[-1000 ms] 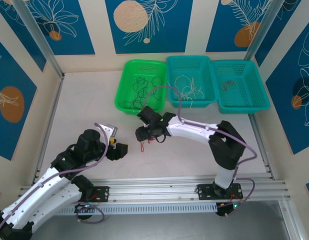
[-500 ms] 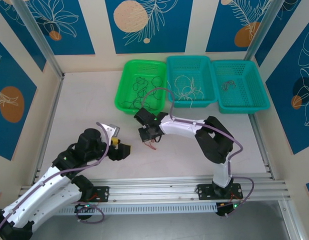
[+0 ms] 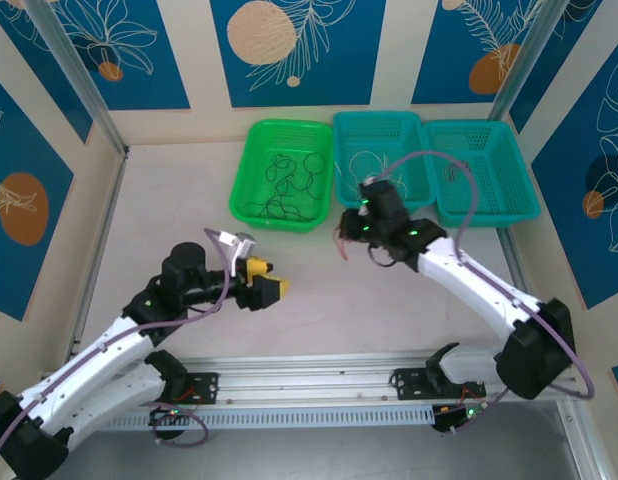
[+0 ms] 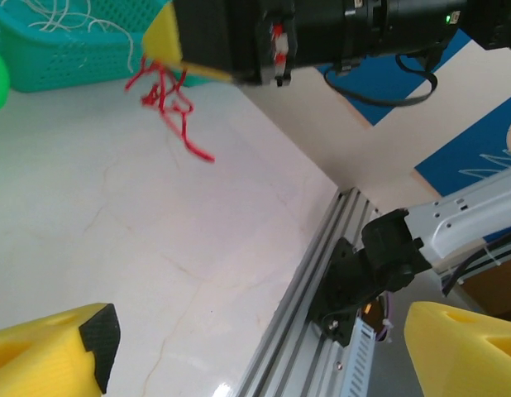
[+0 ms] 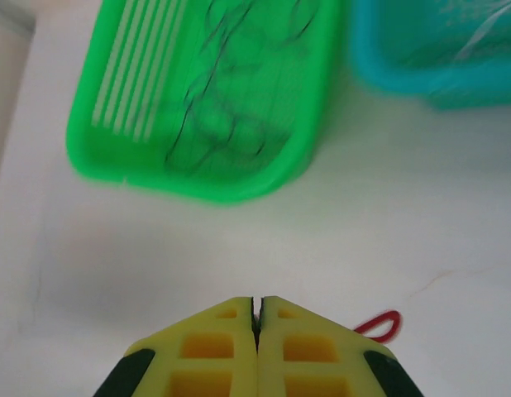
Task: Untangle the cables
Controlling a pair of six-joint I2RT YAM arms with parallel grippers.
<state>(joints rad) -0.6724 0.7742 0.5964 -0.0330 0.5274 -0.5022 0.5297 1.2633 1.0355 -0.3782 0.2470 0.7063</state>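
The right claw [image 5: 257,318] is pressed together, its yellow pads [image 5: 210,347] closed flat with no gap between them. A red cable [image 4: 171,98] is pinched there. From the left wrist camera, the curly strand is seen hanging from the tip, apparently clear of the surface [image 4: 156,248], and a red loop is seen poking out beside one pad from the right wrist camera. The strand is judged to be held up so that it dangles free and cannot snag on anything.

Ahead of this claw and slightly to its left, a green basket [image 5: 198,186] is placed, with black cables [image 5: 214,124] lying in it. Ahead to its right, a teal basket [image 5: 421,74] holds white cables [image 3: 374,170]. Further right, a second teal basket [image 3: 519,205] holds thin strands [image 3: 457,172] whose colour cannot be made out. Sorting by colour is suggested by this layout, so the red strand is probably meant for a basket, though which one cannot be told.

The left claw [image 3: 272,289] is spread wide and holds nothing. It is kept high over the surface, well apart from the right claw and turned towards it, with the dangling cable ahead, which suggests it is standing ready to take a loose end.
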